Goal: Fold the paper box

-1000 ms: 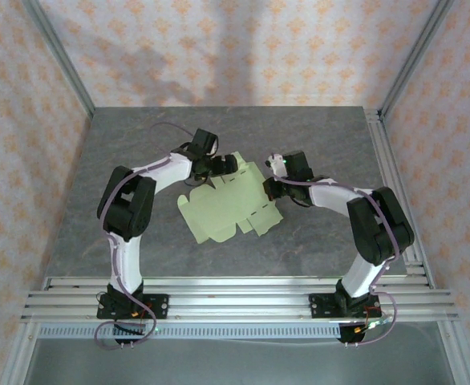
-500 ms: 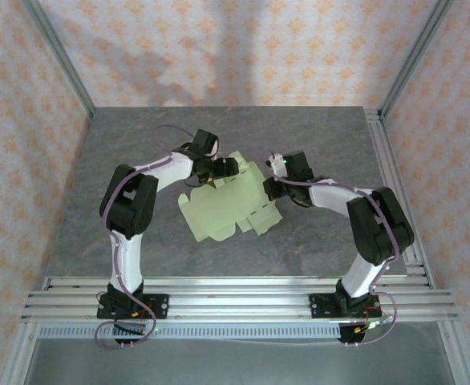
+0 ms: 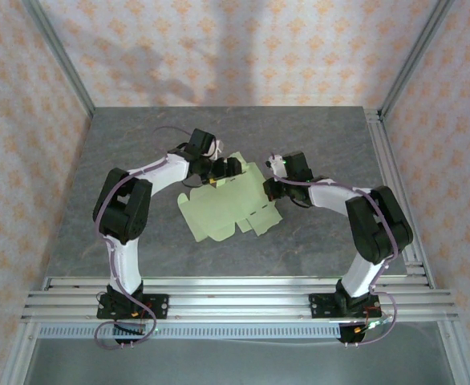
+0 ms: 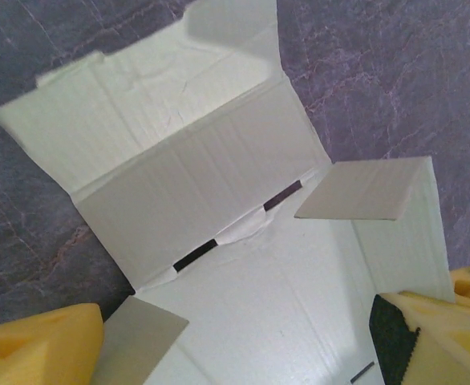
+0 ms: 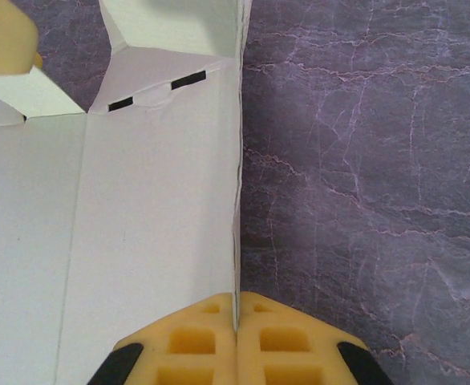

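**Box pinched on the right, left end effector open**

You see the box (image 3: 231, 210) as a partly folded, pale green sheet. It lies in the middle of the grey surface (image 3: 323, 144), between your two arms.

Your right end effector (image 3: 269, 186) is at the right side of the sheet. In the right wrist view its yellow pads (image 5: 195, 341) are pressed together. The edge of a card panel runs straight into the seam between them, so it grips the box there.

Your left end effector (image 3: 221, 170) is at the far left part of the sheet. In the left wrist view its two pads stand wide apart, one at each lower corner. The card lies between them and nothing is pinched. Two small flaps (image 4: 363, 188) stand up from the panel near the pads, and two dark slots (image 4: 283, 195) show along one fold.
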Robot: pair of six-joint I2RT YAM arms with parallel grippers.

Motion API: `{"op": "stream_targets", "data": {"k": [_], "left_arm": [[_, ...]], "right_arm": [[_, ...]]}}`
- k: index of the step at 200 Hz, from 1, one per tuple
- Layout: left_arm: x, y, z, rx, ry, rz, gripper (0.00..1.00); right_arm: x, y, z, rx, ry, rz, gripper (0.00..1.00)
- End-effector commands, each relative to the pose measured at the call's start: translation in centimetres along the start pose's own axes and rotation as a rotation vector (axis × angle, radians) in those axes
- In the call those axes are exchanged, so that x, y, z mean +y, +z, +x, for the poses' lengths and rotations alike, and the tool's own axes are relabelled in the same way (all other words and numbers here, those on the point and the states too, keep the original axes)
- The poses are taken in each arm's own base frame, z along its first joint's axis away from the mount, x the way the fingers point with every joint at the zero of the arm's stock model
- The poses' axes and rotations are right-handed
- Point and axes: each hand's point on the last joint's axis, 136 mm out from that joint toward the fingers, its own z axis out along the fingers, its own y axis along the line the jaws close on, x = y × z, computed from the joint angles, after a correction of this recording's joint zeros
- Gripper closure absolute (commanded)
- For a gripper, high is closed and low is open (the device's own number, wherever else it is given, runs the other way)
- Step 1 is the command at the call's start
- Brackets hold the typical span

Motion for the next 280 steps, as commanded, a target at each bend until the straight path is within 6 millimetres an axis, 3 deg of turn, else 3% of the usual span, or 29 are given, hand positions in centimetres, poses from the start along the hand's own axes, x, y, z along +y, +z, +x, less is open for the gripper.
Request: {"op": "stream_targets", "data": {"k": [1, 52, 105, 159, 219, 242, 280], "left_arm": [[-1.6, -0.3, 1.3, 0.033, 0.015, 0.050, 0.13], [-0.2, 1.3, 3.3, 0.088, -0.007, 0.029, 0.13], [5.0, 3.4, 4.5, 0.117, -0.038, -0.205, 0.13], [4.0, 2.4, 5.1, 0.092, 0.042, -0.233, 0.12], [-0.7, -0.5, 1.2, 0.002, 0.094, -0.142, 0.12], [-0.3, 0.3, 1.3, 0.023, 0.092, -0.151, 0.12], [1.6, 2.5, 3.9, 0.069, 0.009, -0.124, 0.12]], "right_arm": [[-0.1, 0.4, -0.2, -0.004, -0.001, 0.011, 1.00], [-0.2, 0.7, -0.3, 0.000, 0.005, 0.014, 1.00], [0.1, 1.0, -0.2, 0.013, -0.010, 0.010, 1.00], [-0.4, 1.2, -0.2, 0.028, -0.017, 0.036, 1.00], [-0.6, 1.8, 0.3, 0.044, -0.004, 0.040, 1.00], [-0.5, 2.0, 0.3, 0.043, -0.002, 0.037, 1.00], [-0.9, 1.9, 0.1, 0.034, 0.000, 0.058, 1.00]]}}
